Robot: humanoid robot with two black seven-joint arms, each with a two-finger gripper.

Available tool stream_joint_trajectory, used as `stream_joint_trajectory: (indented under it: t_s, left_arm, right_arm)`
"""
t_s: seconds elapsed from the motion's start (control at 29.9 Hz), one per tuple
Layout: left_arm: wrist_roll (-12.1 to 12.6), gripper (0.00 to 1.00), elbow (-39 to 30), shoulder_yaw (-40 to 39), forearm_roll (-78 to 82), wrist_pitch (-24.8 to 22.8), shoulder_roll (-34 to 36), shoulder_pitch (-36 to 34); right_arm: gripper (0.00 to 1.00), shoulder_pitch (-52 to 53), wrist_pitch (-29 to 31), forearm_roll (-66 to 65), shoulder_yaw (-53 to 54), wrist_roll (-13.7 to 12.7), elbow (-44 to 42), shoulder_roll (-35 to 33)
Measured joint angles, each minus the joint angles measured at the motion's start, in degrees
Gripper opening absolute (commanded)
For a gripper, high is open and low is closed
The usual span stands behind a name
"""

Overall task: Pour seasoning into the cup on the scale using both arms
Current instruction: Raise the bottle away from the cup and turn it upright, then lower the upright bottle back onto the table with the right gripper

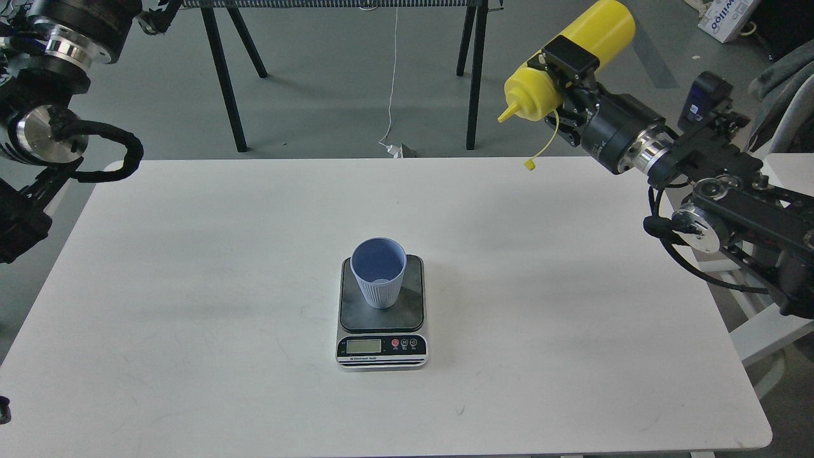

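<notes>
- One arm is loaded: my right gripper (566,76) is clamped across the seasoning bottle (575,60), up at 1 o'clock, beyond the table's far edge and well off the surface.
- Bottle is tipped nozzle-down-left; the cap (530,165) is off and dangles on its tether.
- Cup (379,271) stands upright on the scale (381,312), dead centre of the white table (191,286), well apart from the nozzle.
- Handling, my read: the bottle is soft squeeze plastic, so a grip at mid-body would dent it and may push product out early; hold near the shoulder, light clamp.
- Cup looks light and tippy; don't nudge it.
- Left arm enters at 10 o'clock; its gripper is out of frame, so no call on it.
- Can't read the scale's display (363,346), the cup's contents, or the bottle's fill level.
</notes>
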Motion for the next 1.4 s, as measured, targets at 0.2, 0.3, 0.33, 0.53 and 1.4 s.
stream_joint_trajectory:
  t_s: [0.2, 0.3, 0.33, 0.53, 1.4]
  left_arm:
    - [0.0, 1.00, 0.1, 0.0, -0.1, 0.0, -1.1, 0.4]
    - [0.0, 1.00, 0.1, 0.0, -0.1, -0.1, -1.3, 0.5]
    - [0.0, 1.00, 0.1, 0.0, -0.1, -0.1, -1.5, 0.5]
    - [0.0, 1.00, 0.2, -0.1, -0.2, -0.2, -1.8, 0.9]
    - [0.0, 1.00, 0.0, -0.1, -0.1, -0.1, -1.9, 2.0]
  right_arm:
    - [0.33, -12.9, 8.9, 17.0, 12.3, 0.0, 0.0, -1.5]
    - [0.33, -17.9, 13.3, 24.7, 15.8, 0.3, -0.3, -1.2]
    - [0.34, -19.5, 14.9, 27.5, 16.6, 0.5, -0.4, -1.1]
    - [0.34, -29.7, 25.1, 42.6, 18.3, 2.8, -1.5, 1.5]
    - [0.85, -49.5, 30.2, 45.5, 20.4, 5.9, -6.8, 20.1]
